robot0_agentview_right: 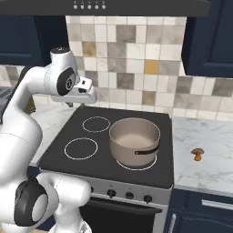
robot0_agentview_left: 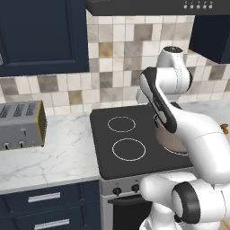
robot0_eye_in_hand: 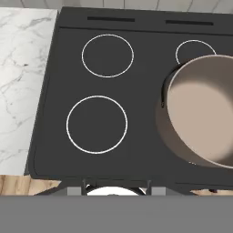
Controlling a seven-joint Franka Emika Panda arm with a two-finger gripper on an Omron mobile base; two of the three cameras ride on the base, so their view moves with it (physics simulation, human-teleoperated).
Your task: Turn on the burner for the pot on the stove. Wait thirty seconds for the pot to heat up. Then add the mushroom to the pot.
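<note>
The taupe-grey pot (robot0_agentview_right: 134, 141) stands on the front right zone of the stove (robot0_agentview_right: 59, 157), its short dark handle (robot0_agentview_right: 148, 152) turned to the side. The white ring under the pot (robot0_agentview_right: 136, 166) shows no red glow. In the hand view the pot (robot0_eye_in_hand: 205, 113) is empty and pale inside. The tiny orange-brown mushroom (robot0_agentview_right: 197, 154) lies on the counter right of the stove, also seen at the right edge of the left base view as the mushroom (robot0_agentview_left: 223, 129). My gripper (robot0_agentview_right: 69, 104) hovers high over the stove's left side, open and holding nothing, with its fingertips (robot0_eye_in_hand: 84, 184) wide apart.
Two plain white rings (robot0_eye_in_hand: 108, 55) (robot0_eye_in_hand: 97, 124) mark the stove's left half. Small black knobs (robot0_agentview_right: 129, 195) line the steel front. A steel toaster (robot0_agentview_left: 20, 126) stands on the marble counter (robot0_agentview_left: 58, 157) to the left. A range hood (robot0_agentview_right: 91, 5) hangs overhead, with dark cabinets on both sides.
</note>
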